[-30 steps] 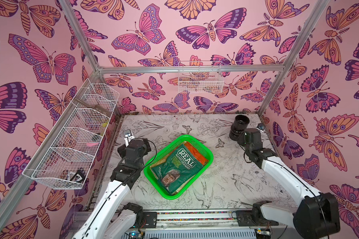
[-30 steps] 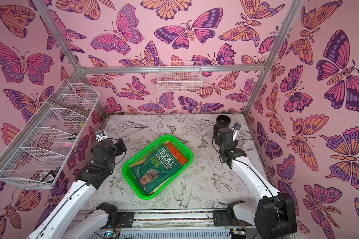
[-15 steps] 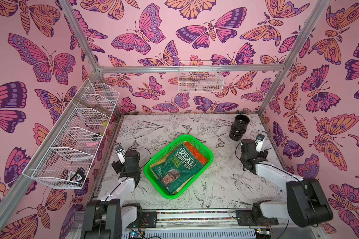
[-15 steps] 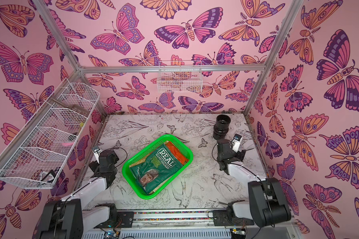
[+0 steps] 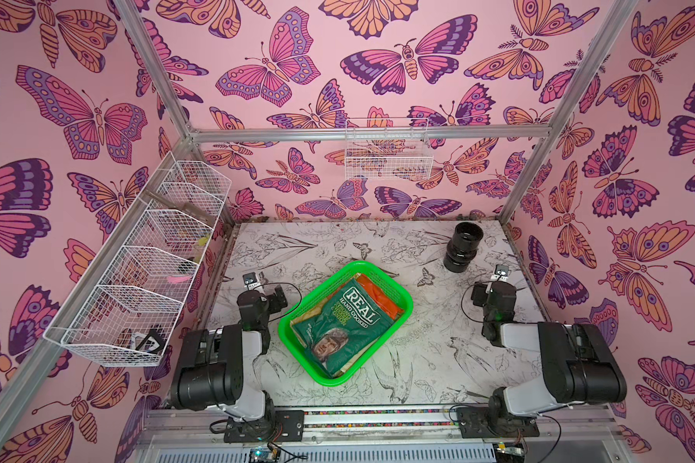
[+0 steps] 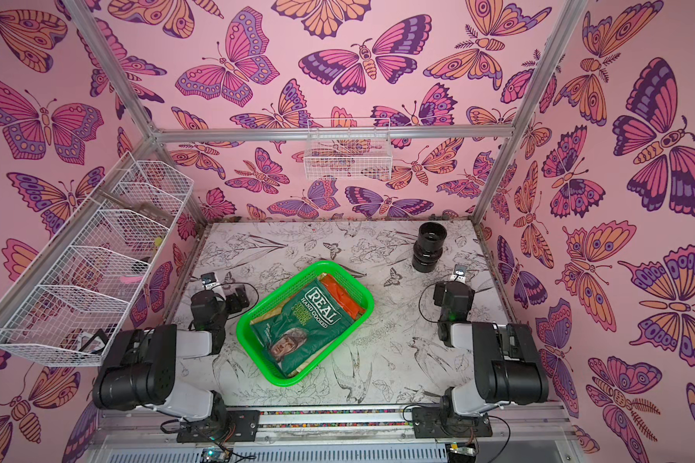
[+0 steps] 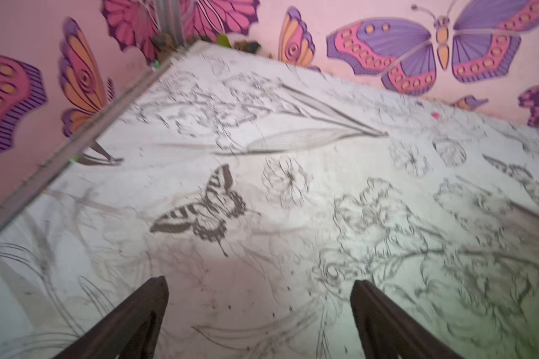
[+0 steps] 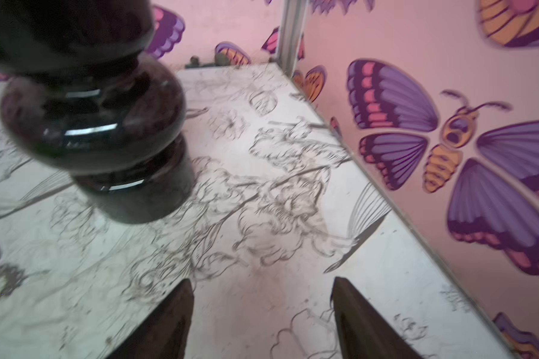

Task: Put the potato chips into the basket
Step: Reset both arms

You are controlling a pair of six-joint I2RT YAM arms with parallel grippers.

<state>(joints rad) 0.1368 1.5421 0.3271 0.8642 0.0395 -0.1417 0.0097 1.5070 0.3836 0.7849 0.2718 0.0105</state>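
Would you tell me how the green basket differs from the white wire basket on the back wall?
The green basket is plastic mesh, the white wire basket thin wire. The green basket rests on the table holding chip bags; the white wire basket hangs on the back wall. Both are rectangular.

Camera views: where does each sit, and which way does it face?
Top views: high above the front edge, looking down on table, green basket of potato chips, left arm, right arm.
Left wrist: low on the left arm, facing the far left corner; open left tool shows.
Right wrist: on the right arm, facing the far right corner; open right tool shows.
Shared: right wrist and both top views show the black cylinder.
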